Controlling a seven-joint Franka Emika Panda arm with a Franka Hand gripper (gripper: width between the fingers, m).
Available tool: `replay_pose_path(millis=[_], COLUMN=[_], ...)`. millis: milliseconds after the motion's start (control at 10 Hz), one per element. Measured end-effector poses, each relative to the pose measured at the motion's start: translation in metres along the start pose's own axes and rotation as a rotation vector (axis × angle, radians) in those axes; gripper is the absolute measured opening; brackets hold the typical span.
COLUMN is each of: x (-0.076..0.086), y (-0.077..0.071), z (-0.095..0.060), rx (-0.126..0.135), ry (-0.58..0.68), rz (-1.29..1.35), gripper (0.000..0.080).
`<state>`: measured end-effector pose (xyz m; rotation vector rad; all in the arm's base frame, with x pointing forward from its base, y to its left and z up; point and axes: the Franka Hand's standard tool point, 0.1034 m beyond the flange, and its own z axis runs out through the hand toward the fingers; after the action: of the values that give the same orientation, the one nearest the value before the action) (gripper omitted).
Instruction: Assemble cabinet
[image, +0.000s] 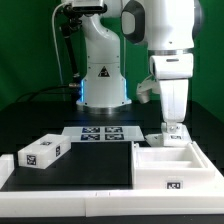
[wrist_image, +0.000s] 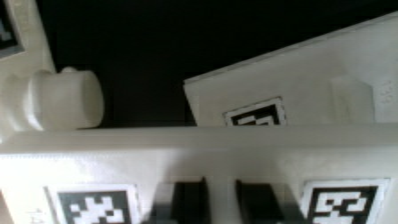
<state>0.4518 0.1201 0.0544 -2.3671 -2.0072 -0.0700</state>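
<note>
The cabinet's big white box (image: 160, 180) lies open-side up at the exterior view's right, with a tag on its front wall. My gripper (image: 172, 126) points straight down at the box's far edge. Its jaws stand close together on a white tagged panel (image: 170, 137). In the wrist view the two dark fingers (wrist_image: 189, 202) of the gripper (wrist_image: 224, 200) sit between this panel's two tags (wrist_image: 98, 205), with white showing in the narrow gap. Beyond it is a white slab with a tag (wrist_image: 285, 95). Another small tagged panel (image: 42, 152) lies at the exterior view's left.
The marker board (image: 100, 133) lies flat in front of the robot pedestal (image: 103, 85). A white border (image: 60, 188) runs along the front of the black mat. A white rounded part (wrist_image: 63, 97) shows in the wrist view beside the slab.
</note>
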Motion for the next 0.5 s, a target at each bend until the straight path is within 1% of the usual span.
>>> replay_pose_path(millis=[200, 500], x=[0.0014, -0.001], y=[0.0016, 0.0014], z=[-0.0007, -0.0002], rx=[-0.001, 0.002], ry=[0.0, -0.002], rz=[0.003, 0.007], gripper=[0.007, 0.007])
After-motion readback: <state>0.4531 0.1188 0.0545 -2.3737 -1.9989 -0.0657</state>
